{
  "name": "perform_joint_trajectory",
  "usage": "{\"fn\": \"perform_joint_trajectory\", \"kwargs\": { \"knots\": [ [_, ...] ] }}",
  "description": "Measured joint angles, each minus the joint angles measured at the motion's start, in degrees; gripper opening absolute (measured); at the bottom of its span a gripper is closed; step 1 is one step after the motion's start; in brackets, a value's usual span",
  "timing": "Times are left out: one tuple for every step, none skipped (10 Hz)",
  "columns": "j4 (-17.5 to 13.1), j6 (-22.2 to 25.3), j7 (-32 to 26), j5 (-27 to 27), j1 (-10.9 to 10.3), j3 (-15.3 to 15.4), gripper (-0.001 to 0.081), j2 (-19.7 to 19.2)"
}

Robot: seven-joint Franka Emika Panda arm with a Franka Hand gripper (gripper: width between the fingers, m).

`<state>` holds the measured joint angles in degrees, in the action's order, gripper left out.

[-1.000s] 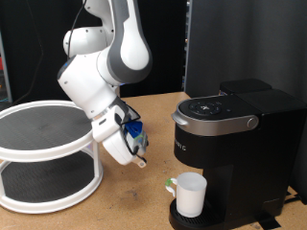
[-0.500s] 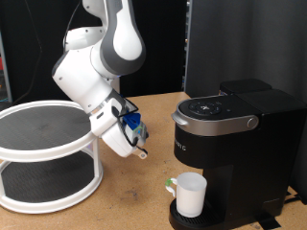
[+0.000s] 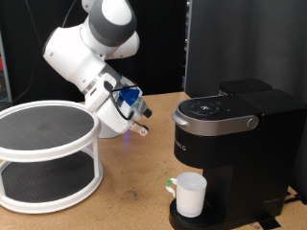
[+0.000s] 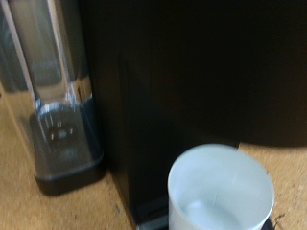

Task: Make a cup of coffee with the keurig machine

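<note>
The small white cup (image 3: 190, 195) stands upright on the round drip base of the black keurig machine (image 3: 240, 144), under its spout, handle toward the exterior view's left. The machine's grey-silver lid is down. My gripper (image 3: 142, 128) hangs in the air to the exterior view's left of the machine, at about lid height, well apart from the cup, with nothing seen between its fingers. The wrist view shows the cup (image 4: 221, 188) from above, empty, against the machine's dark front (image 4: 192, 77); the fingers do not show there.
A white two-tier round rack (image 3: 43, 153) stands on the wooden table at the exterior view's left. A tall black panel (image 3: 240, 38) rises behind the machine. The machine's clear water tank (image 4: 53, 105) shows in the wrist view.
My arm has risen and swung back toward the exterior view's top left, away from the cup. The cup and machine have not moved.
</note>
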<state>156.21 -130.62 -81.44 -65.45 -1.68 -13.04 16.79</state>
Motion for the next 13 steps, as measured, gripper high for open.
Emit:
{"fn": "perform_joint_trajectory", "kwargs": {
  "knots": [
    [-0.23, 0.8, 2.31, 0.49, 0.3, 0.0, 0.0803, 1.96],
    [-0.51, 1.76, 4.53, 0.94, 0.62, -0.01, 0.0803, 3.9],
    [-0.99, 3.26, 7.16, 2.87, 1.14, -0.02, 0.0803, 5.7],
    [-0.95, 4.51, 9.16, 4.49, 1.78, -0.02, 0.0803, 7.21],
    [-0.9, 4.44, 9.1, 4.47, 1.77, 0.03, 0.0803, 7.04],
    [-0.93, 4.49, 9.04, 4.34, 1.77, 0.02, 0.0803, 7.01],
    [-1.13, 5.11, 9.11, 4.23, 1.77, -0.08, 0.0803, 7.15],
    [-1.51, 6.08, 9.52, 4.22, 1.77, -0.23, 0.0803, 7.58],
    [-1.93, 6.71, 10.21, 4.26, 1.77, -0.25, 0.0803, 8.29],
    [-2.27, 7.25, 11.25, 4.38, 1.77, -0.24, 0.0803, 9.24],
    [-2.52, 7.86, 12.16, 4.64, 1.77, -0.2, 0.0803, 10.24],
    [-2.63, 8.31, 13.11, 5.17, 1.77, -0.1, 0.0803, 11.11],
    [-2.63, 8.35, 14.15, 5.93, 1.78, 0.16, 0.0803, 11.86]
  ]
}}
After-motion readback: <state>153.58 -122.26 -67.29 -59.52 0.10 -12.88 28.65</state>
